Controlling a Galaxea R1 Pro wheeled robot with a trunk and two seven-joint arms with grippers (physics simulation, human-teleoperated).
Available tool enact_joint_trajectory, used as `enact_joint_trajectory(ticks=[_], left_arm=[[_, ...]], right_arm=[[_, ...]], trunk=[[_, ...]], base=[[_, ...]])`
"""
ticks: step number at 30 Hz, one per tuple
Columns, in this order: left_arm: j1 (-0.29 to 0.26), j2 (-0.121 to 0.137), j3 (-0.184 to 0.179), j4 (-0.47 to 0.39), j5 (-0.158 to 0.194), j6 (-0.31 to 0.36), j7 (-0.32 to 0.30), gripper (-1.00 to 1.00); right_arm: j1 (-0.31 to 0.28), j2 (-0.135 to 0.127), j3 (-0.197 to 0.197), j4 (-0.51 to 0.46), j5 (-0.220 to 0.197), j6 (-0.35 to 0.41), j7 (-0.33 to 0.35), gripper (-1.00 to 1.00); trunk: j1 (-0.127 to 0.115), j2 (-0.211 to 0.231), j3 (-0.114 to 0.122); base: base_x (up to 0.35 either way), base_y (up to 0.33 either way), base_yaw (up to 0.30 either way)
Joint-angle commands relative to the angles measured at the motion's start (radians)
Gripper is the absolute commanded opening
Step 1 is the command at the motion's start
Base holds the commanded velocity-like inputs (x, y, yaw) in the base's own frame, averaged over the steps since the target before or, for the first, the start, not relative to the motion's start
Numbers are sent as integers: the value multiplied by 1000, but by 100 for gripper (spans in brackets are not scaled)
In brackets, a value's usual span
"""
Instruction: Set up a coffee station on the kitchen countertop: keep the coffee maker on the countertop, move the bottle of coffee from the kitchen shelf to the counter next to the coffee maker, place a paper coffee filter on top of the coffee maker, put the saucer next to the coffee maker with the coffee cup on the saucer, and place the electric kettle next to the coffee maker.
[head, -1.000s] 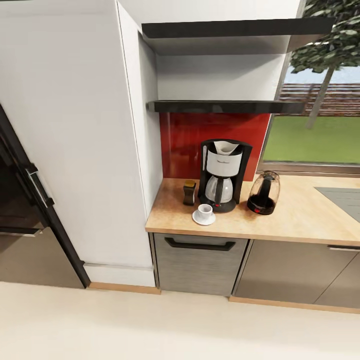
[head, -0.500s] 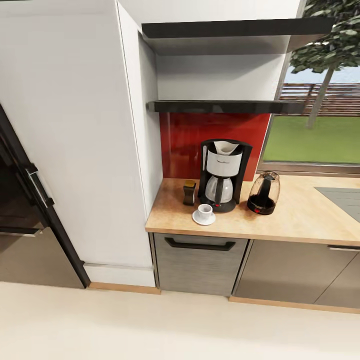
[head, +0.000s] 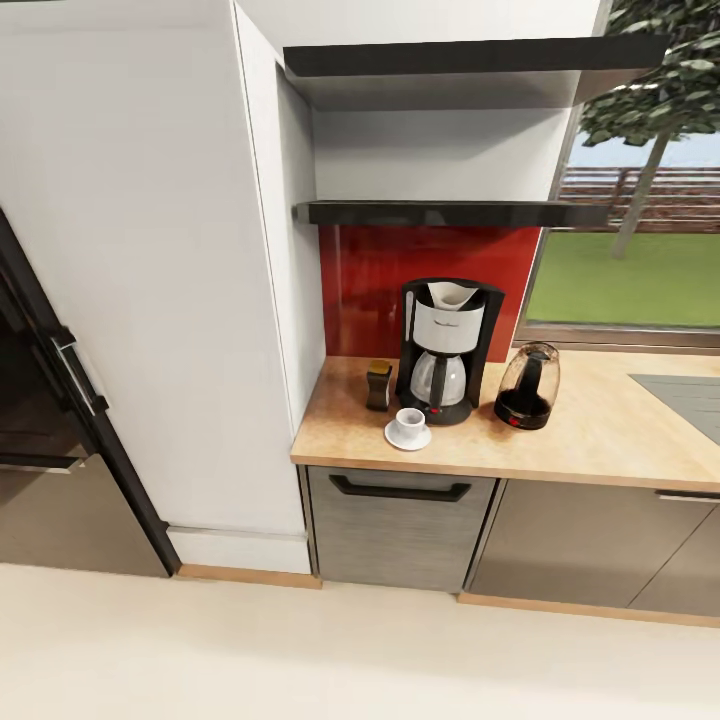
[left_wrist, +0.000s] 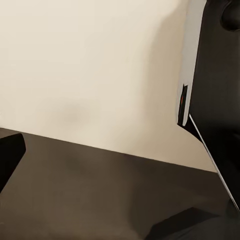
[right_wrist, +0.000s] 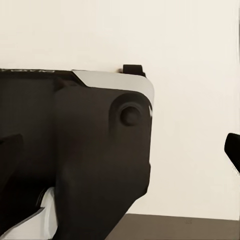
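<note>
On the countertop (head: 600, 430), coffee maker (head: 447, 350) between bottle (head: 378, 384) and kettle (head: 527, 386); hand states untellable.

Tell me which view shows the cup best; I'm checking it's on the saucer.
The head view: the cup sits on the saucer in front of the coffee maker. Both wrist views face robot bodywork and pale floor instead.

Matt, wood-grained tabletop (head: 600, 430). Glossy red backsplash (head: 370, 290) behind. Black and white plastic coffee maker (head: 447, 345) with clear glass carafe. White glazed coffee cup (head: 409, 422) on matching saucer (head: 408, 437). Dark, see-through electric kettle (head: 527, 385). Brushed grey metal-look drawer front (head: 395, 530). Smooth cream floor (head: 300, 650).
</note>
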Motion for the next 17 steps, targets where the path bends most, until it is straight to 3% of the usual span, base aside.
enact_joint_trajectory(ticks=[1,8,17], left_arm=[[1,-1,6,-4,-10,7,-1,100],[1,-1,9,0,-9,6,1,100],[8,0,7,5,-9,12,4,100]], right_arm=[[0,0,8,-2,-7,-12,-4,100],[0,-3,9,-3,-6,-130,-4,100],[0,-3,9,-2,-6,-145,-4,100]], trunk=[[1,-2,-2],[1,-2,-2],[1,-2,-2]], base=[[0,0,0],[0,0,0],[0,0,0]])
